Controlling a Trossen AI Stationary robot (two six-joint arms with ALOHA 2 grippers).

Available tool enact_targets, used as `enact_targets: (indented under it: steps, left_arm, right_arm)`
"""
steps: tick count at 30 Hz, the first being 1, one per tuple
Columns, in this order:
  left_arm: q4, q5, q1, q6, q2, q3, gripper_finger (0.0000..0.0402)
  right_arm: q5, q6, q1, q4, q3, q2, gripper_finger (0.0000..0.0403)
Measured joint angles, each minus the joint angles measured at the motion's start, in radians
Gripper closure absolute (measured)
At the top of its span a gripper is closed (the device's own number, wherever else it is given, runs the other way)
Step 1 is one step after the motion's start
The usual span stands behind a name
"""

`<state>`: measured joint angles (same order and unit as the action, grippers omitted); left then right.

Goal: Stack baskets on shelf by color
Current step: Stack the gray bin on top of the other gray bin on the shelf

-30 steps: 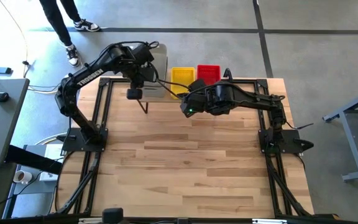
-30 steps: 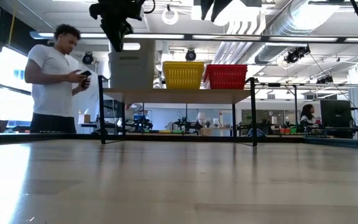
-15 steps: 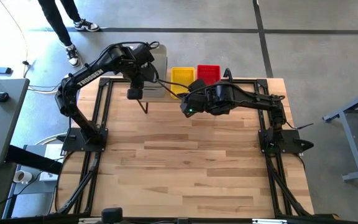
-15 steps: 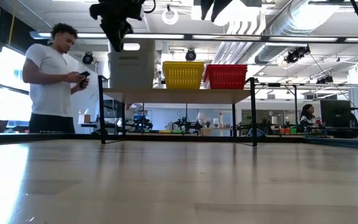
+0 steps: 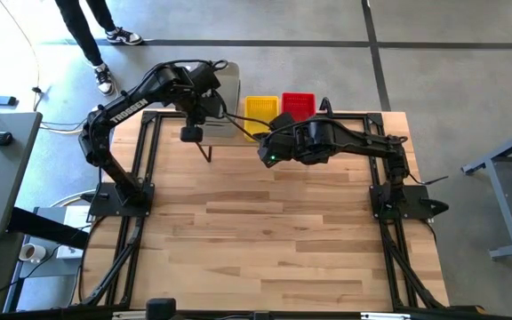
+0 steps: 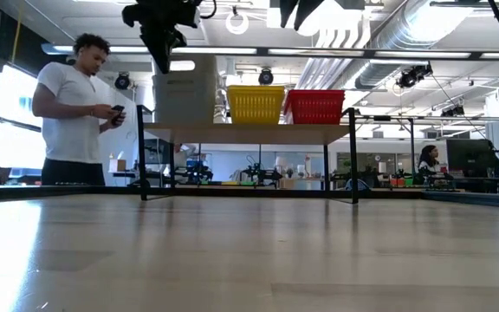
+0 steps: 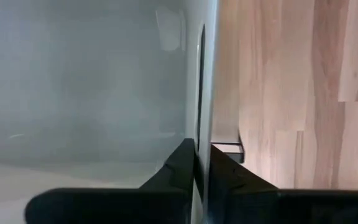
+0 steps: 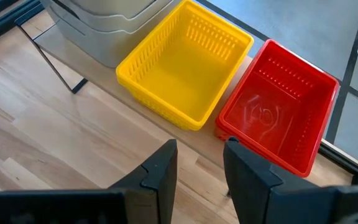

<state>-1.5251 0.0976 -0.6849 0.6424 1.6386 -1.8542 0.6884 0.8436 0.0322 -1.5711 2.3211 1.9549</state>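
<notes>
The near part of the wooden desk (image 5: 274, 231) is bare planks, with both arm bases mounted at its side edges. Farther in, the right gripper (image 8: 199, 163) hangs above the desk just short of the shelf (image 6: 249, 132), its fingers (image 8: 160, 168) parted with a clear gap and nothing between them; past them its wrist view looks down on the yellow baskets (image 8: 185, 65) and the red baskets (image 8: 278, 109). The left gripper (image 7: 202, 158) is up at the shelf's left end, its fingers (image 7: 182, 163) pinched nearly together on the thin wall of the grey-white baskets (image 6: 183, 91), which fills most of its wrist view. On the shelf the three colours stand in a row along the far edge of the desk: the grey-white stack on the left and tallest, the yellow one in the middle, the red one on the right, the yellow and red sides close together. How many baskets make up each stack cannot be told. Beyond the desk a person (image 6: 72, 108) stands on the floor looking down at a phone (image 6: 118, 109).
</notes>
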Motion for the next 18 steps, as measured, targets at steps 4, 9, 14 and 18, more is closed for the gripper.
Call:
enact_targets:
  steps: [4, 9, 14, 18]
  left_arm:
    - [-0.026, -0.041, 0.000, 0.017, 0.000, -0.026, 0.0398]
    - [-0.032, -0.091, -0.005, 0.017, 0.000, -0.093, 0.0400]
    - [-0.045, -0.098, -0.009, -0.002, 0.000, -0.097, 0.0400]
    - [-0.045, -0.102, -0.009, -0.011, 0.000, -0.097, 0.0401]
  right_arm:
    - [0.000, 0.000, 0.000, 0.000, 0.000, 0.000, 0.0286]
    - [0.000, -0.013, 0.000, 0.000, 0.000, 0.000, 0.0286]
    - [0.000, -0.014, 0.000, 0.000, 0.000, 0.000, 0.0286]
    - [-0.005, -0.014, 0.000, 0.000, 0.000, 0.000, 0.0286]
